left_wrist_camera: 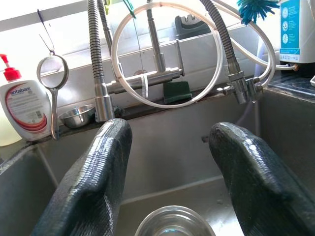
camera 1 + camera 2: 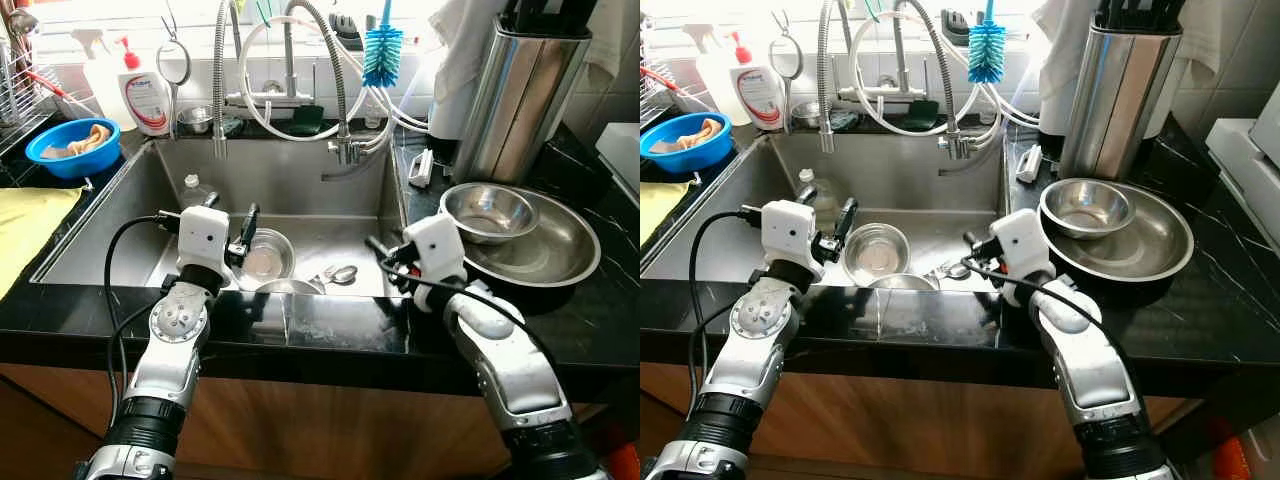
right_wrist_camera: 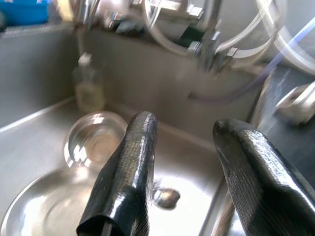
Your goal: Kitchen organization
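Both silver arms are reaching up from the near edge of the black counter (image 2: 330, 335) toward the steel sink (image 2: 300, 190). Nearest the left gripper (image 2: 230, 225), a small steel bowl (image 2: 266, 258) is sitting on the sink floor by the front wall; the fingers (image 1: 93, 172) are spread wide above it, holding nothing, the bowl showing between them in the left wrist view. At the sink's front right corner the right gripper (image 2: 385, 258) is hovering with its fingers (image 3: 128, 172) parted and empty, over a spoon (image 2: 338, 274) lying on the sink floor and the rim of a wider steel dish (image 3: 54, 206) that the front wall is partly cutting off. A small bottle (image 2: 196, 190) is standing toward the sink's back left; its label is too blurred to read. At the back left corner of the counter a pump bottle (image 1: 22, 115) is showing writing that seems to read "antabax". Two nested steel bowls (image 2: 520, 240) are resting on the counter's right side beside a tall steel canister (image 2: 520, 95), the black handles in it cut off at the top. A blue bowl (image 2: 72, 148) with a cloth inside is sitting at the left edge, and a blue bottle brush (image 2: 382, 50) is hanging by the tap hoses.
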`<state>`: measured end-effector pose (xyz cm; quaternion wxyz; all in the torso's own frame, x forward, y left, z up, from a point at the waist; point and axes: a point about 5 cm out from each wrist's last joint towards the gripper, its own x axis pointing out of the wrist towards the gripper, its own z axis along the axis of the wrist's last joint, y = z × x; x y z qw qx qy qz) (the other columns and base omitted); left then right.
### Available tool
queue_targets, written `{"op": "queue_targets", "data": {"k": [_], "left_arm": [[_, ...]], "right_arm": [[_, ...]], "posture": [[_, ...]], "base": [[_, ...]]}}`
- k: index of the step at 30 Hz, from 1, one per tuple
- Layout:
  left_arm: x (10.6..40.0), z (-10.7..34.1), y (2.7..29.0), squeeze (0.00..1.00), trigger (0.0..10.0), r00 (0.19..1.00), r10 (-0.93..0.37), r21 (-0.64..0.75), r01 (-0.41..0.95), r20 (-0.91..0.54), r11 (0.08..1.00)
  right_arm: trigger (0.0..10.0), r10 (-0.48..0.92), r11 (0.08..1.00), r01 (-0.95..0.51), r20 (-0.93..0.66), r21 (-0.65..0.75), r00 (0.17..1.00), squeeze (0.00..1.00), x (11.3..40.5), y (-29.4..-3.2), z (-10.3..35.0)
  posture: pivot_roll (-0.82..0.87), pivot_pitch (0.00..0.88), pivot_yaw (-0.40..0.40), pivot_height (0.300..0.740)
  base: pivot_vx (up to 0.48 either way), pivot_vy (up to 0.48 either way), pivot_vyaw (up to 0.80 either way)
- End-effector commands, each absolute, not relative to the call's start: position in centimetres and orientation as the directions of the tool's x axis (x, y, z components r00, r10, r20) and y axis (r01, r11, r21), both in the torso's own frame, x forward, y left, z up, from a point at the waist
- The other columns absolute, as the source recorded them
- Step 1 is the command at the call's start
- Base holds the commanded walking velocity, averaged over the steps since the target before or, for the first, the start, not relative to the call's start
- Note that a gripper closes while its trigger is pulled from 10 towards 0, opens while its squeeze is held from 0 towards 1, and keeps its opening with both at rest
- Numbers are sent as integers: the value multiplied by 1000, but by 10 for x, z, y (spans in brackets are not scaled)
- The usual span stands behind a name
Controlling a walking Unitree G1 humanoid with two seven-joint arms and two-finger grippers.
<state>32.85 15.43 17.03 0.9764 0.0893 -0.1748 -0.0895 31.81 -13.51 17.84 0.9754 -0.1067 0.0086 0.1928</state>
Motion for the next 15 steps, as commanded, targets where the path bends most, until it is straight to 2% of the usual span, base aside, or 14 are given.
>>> {"op": "queue_targets", "data": {"k": [1,10,11,12,13,15], "left_arm": [[330,171,157,0,10000,928,-199,216,134,316,967],[330,171,157,0,10000,927,-200,217,134,318,967],[331,171,157,0,10000,927,-200,216,134,317,967],[331,171,157,0,10000,927,-200,216,134,317,967],[330,171,156,0,10000,927,-202,217,137,316,967],[330,171,156,0,10000,927,-204,217,139,315,966]], "right_arm": [[10000,335,922,-322,26,-214,942,0,321,-139,202],[10000,164,970,-130,161,-204,973,0,329,-170,248],[10000,115,978,-82,171,-192,978,1000,330,-178,252],[10000,74,983,-42,180,-178,981,1000,330,-185,255],[10000,-40,986,69,182,-154,983,1000,330,-203,259],[10000,-134,979,156,161,-134,978,1000,330,-220,258]], "posture": [[-58,0,51,740],[-62,0,54,740],[-65,0,55,740],[-69,0,57,740],[-69,0,58,740],[-69,0,58,740]], "base": [[0,0,0],[0,0,0],[0,0,0],[0,0,0],[0,0,0],[0,0,0]]}}
